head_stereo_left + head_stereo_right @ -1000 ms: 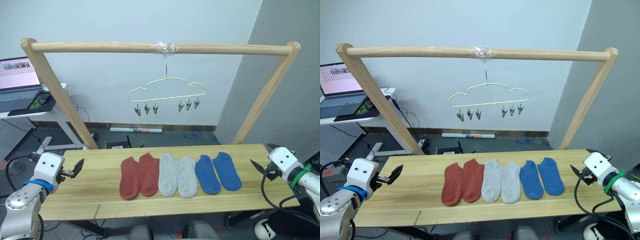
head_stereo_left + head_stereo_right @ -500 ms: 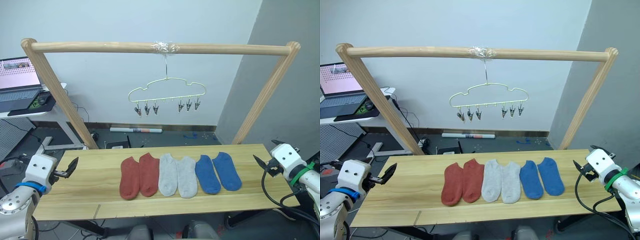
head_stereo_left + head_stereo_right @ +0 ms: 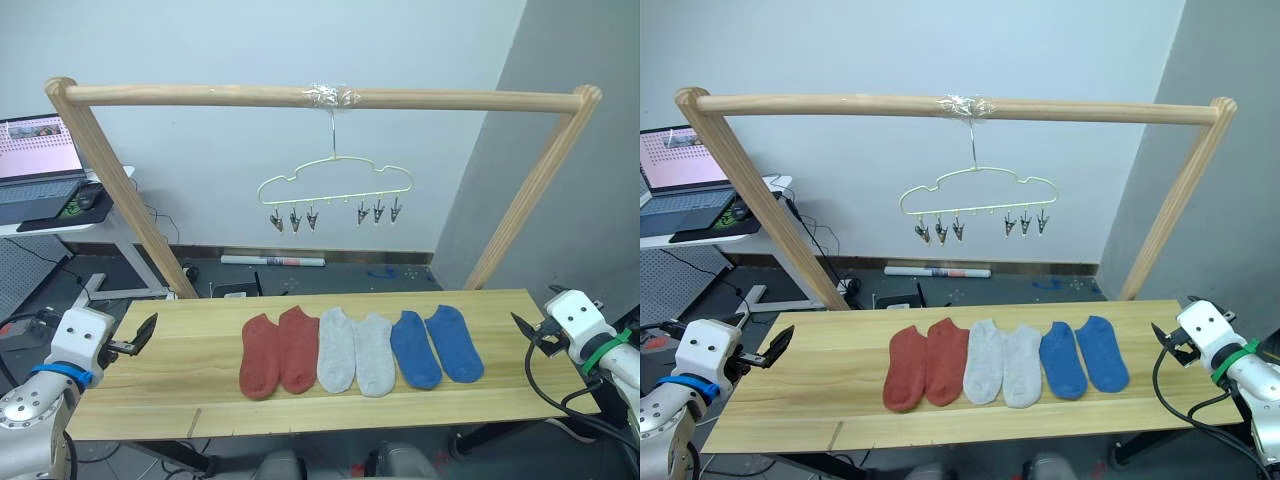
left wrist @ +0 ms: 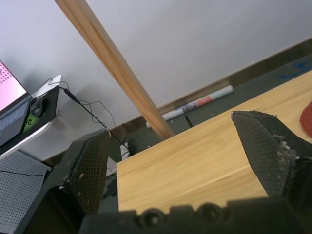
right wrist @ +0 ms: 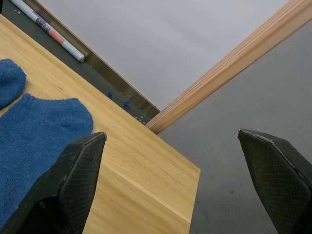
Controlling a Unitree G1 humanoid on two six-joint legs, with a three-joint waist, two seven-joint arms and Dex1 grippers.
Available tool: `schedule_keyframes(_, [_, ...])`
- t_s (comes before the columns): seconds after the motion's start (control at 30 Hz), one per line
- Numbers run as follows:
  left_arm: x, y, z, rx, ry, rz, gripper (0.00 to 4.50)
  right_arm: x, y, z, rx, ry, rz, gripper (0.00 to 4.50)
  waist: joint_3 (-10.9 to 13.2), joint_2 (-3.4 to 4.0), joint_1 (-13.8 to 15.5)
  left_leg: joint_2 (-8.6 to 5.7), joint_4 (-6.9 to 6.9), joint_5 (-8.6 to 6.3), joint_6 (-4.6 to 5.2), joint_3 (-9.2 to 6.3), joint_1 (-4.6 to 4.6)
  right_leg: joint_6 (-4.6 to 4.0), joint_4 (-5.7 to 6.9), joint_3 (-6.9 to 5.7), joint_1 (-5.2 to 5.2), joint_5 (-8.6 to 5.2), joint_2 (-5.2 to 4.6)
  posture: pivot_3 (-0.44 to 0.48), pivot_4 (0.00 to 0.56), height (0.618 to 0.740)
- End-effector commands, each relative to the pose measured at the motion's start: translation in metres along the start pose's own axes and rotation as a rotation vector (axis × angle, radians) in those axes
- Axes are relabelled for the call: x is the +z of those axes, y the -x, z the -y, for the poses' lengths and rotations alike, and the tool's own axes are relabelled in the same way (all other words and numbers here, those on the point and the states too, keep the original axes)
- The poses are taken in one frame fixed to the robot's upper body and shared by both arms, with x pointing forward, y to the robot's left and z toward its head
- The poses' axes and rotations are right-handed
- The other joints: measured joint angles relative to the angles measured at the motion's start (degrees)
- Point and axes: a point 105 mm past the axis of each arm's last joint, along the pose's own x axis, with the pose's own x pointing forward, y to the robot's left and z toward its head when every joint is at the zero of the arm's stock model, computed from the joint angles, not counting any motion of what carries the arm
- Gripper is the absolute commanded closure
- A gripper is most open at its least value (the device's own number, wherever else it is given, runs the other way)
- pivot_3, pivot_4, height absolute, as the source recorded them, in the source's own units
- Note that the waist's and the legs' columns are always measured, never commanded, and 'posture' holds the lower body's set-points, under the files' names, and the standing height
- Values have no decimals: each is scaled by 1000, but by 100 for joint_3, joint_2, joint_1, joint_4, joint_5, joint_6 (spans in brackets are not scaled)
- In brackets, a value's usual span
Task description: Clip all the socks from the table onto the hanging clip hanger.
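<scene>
Socks [image 3: 360, 349]: six, flat in row on surface [image 3: 180, 390], between left tool [image 3: 140, 335] and right tool [image 3: 527, 330]; both tools apart, empty. Hanger [image 3: 335, 185] clips all bare; nothing hung yet.

Six short knit ankle socks [image 3: 1005, 362] lined up side by side across the middle of the long light wooden plank table [image 3: 840, 400]: two rust-red on the robot's left, two light grey in the centre, two blue on the right. Above, a thin pale yellow wire clip hanger [image 3: 978, 198] with wavy outline, hooked on a thick round wooden rail [image 3: 840, 103], six small metal clips empty. Left gripper [image 3: 777, 346] at the table's left end, right gripper [image 3: 1164, 338] at its right end, both well apart from the socks.
</scene>
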Motion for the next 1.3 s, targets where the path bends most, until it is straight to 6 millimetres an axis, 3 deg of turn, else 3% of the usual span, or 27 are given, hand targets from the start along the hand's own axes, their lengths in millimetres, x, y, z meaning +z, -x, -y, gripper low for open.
schedule_keyframes(0.03, [20, -4, -3, 5, -33, 64, 30, 9, 0, 12, -49, 9, 40, 0, 7, 7, 20, 3, -3, -9, -15, 0, 1, -3, 0, -4, -1, -2, 0, -18, 0, 740])
schedule_keyframes(0.33, [34, -12, 4, -6, -2, 114, 30, 7, 6, 15, -83, -15, 32, 0, 17, 25, 26, 5, -9, -4, -7, 17, -15, -1, 4, 5, 6, -4, 5, -45, 0, 740])
schedule_keyframes(0.43, [40, -14, 6, -14, 28, 139, 30, 16, 9, 12, -74, -42, 66, 0, 17, 25, 14, 6, -9, -5, -8, 25, -22, 9, 4, 10, 1, 0, 5, -60, 0, 740])
schedule_keyframes(0.57, [50, -22, 16, -19, 48, 174, 30, 44, 13, -1, -4, -80, 161, 0, 26, 31, -1, 11, -10, -6, -10, 24, -21, 12, 5, 9, -1, 0, 12, -86, 14, 740])
schedule_keyframes(0.7, [68, -34, 40, -50, 99, 231, 30, 84, 17, -25, 126, -77, 271, 0, 81, 39, -4, 10, -9, -6, -11, 23, -16, 1, 7, 17, 1, -7, 14, -116, 45, 740])
schedule_keyframes(0.87, [100, -52, 67, -78, 183, 312, 30, 145, 22, -54, 275, -83, 415, 0, 221, 6, -7, 12, -6, -6, -10, 19, -14, 1, 11, 21, 3, -7, 20, -149, 98, 740])
schedule_keyframes(1.0, [132, -68, 87, -111, 208, 389, 30, 185, 20, -67, 353, -112, 497, 0, 364, -19, -11, 10, -1, -5, -10, 17, -23, 7, 10, 36, -2, -4, 33, -173, 139, 740])
schedule_keyframes(1.3, [174, -95, 112, -108, 306, 511, 30, 217, 14, -80, 453, -177, 537, 0, 688, -70, -29, 5, -10, -13, -5, 49, -61, 62, 2, 95, -39, 6, 56, -207, 203, 740])
